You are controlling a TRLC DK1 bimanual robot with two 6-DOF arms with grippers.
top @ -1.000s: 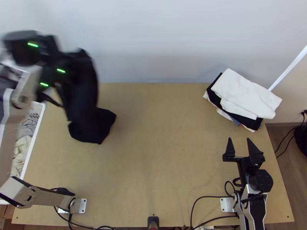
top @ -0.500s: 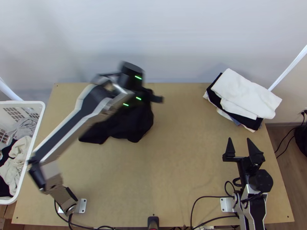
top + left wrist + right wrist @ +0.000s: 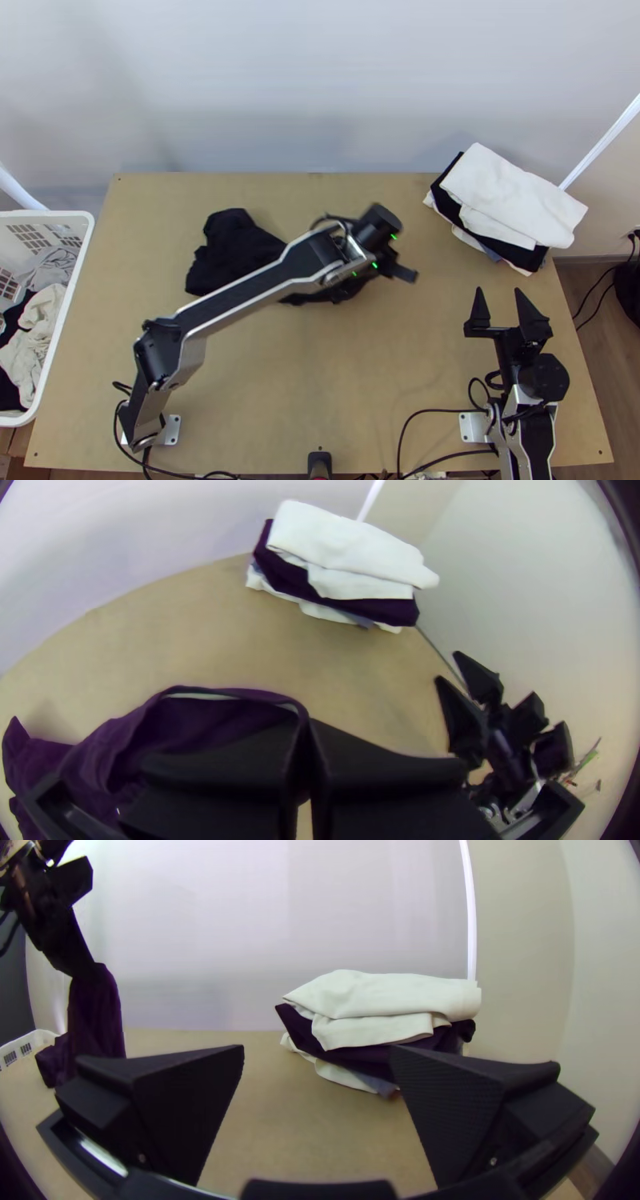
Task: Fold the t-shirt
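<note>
T-shirt (image 3: pixel 236 252) fabric is pinched near 1 edge in the left gripper (image 3: pixel 305 728); the bunched black bulk trails sideways toward the basket (image 3: pixel 48 214), its far end down on the table (image 3: pixel 320 384). The right gripper (image 3: pixel 498 290), parted and unloaded, stands nearer the held edge than that far end, so spreading the shirt probably takes both arms. Farther out, a folded stack (image 3: pixel 512 200) sits near the pale wall (image 3: pixel 320 80).

The left arm (image 3: pixel 242 290) is stretched out diagonally, the left gripper (image 3: pixel 387 258) pinched together; the right gripper (image 3: pixel 498 290) is held spread wide apart.
</note>
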